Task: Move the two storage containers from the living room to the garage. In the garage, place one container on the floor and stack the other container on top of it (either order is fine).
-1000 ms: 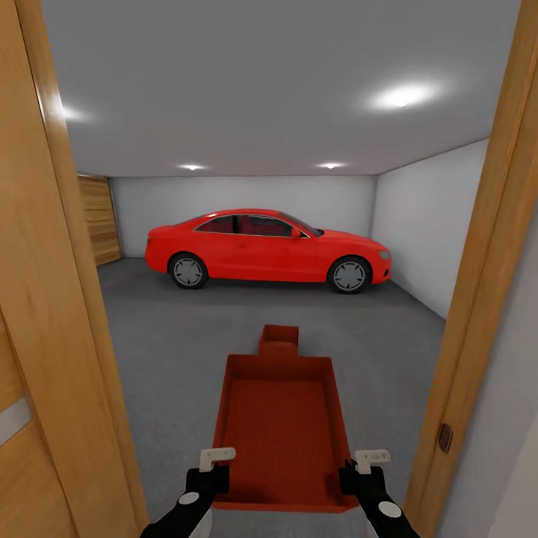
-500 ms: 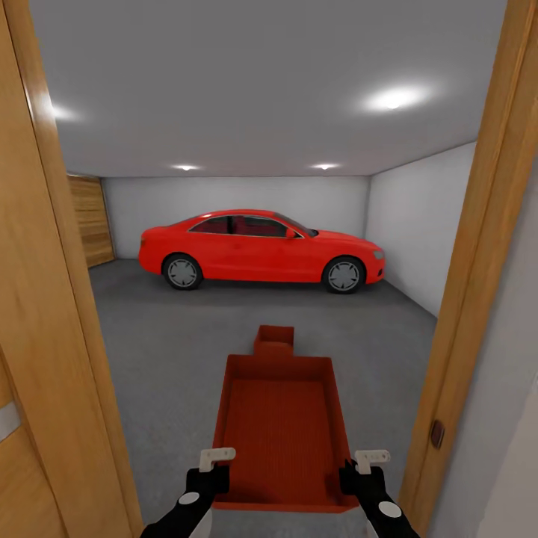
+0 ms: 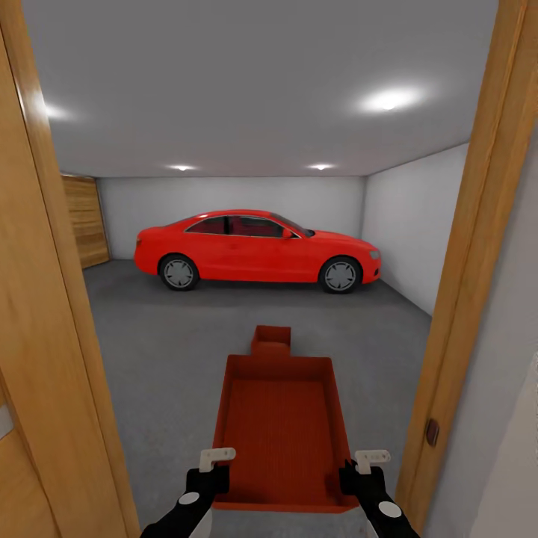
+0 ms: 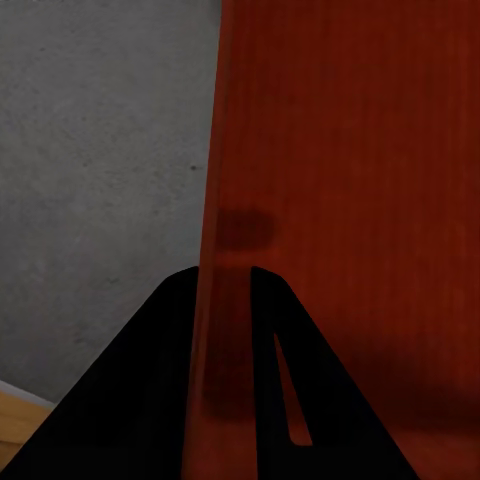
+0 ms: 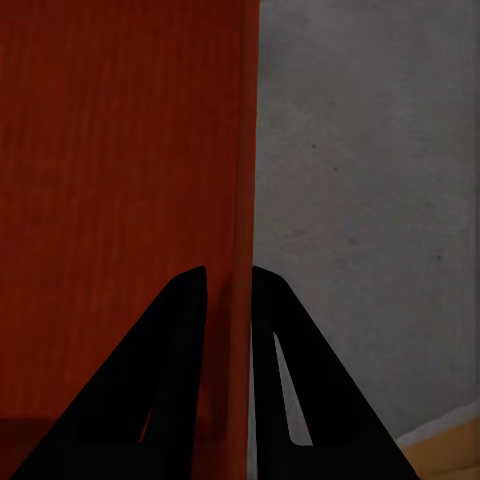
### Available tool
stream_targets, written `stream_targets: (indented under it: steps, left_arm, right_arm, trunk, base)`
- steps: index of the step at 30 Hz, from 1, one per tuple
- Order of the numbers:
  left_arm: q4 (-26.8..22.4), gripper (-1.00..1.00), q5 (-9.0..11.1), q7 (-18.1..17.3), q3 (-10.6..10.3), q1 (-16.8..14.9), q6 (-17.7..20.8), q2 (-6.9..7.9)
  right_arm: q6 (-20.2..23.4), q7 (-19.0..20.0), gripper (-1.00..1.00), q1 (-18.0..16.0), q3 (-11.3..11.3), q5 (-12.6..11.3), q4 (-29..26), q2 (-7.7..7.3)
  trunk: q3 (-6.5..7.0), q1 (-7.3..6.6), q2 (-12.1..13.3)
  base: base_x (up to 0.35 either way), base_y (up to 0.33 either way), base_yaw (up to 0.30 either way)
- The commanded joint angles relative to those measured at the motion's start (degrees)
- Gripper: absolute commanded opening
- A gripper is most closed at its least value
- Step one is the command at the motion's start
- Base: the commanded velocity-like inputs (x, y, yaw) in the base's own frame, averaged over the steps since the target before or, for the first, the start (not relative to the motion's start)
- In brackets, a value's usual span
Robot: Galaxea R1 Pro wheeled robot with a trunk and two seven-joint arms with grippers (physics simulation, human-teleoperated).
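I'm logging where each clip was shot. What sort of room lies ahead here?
Most likely a garage, seen through a wooden door frame: a parked red car, a rough grey concrete floor and bare white walls.

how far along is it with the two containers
One container already sits on the garage floor, ahead of the red car. The second container is in hand, the left gripper and right gripper each clamped on a side wall, at the doorway. Left: roll in and stack it on the first.
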Motion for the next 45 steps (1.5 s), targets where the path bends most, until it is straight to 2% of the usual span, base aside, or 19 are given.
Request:
stream_targets:
  steps: [1, 25, 45]
  left_arm:
    - [-2.4, -1.0, -0.2, -0.3, 0.8, -0.1, -0.1, -0.08]
    - [-2.4, -1.0, -0.2, -0.3, 0.8, -0.1, -0.1, -0.08]
    - [-2.4, -1.0, -0.2, -0.3, 0.8, -0.1, -0.1, -0.08]
  right_arm:
    - [-0.2, 0.1, -1.0, 0.1, 1.6, 0.5, 0.2, 0.04]
    - [-0.2, 0.0, -1.0, 0.1, 1.6, 0.6, 0.2, 0.05]
    - [-0.2, 0.0, -1.0, 0.1, 1.6, 0.5, 0.2, 0.05]
  trunk:
    - [-0.03, 0.02, 0.0]
    - [-0.03, 0.02, 0.0]
    - [-0.03, 0.02, 0.0]
  base:
    - [0.0, 0.0, -0.008]
    - [0.09, 0.0, -0.001]
    - [0.004, 0.032, 0.0]
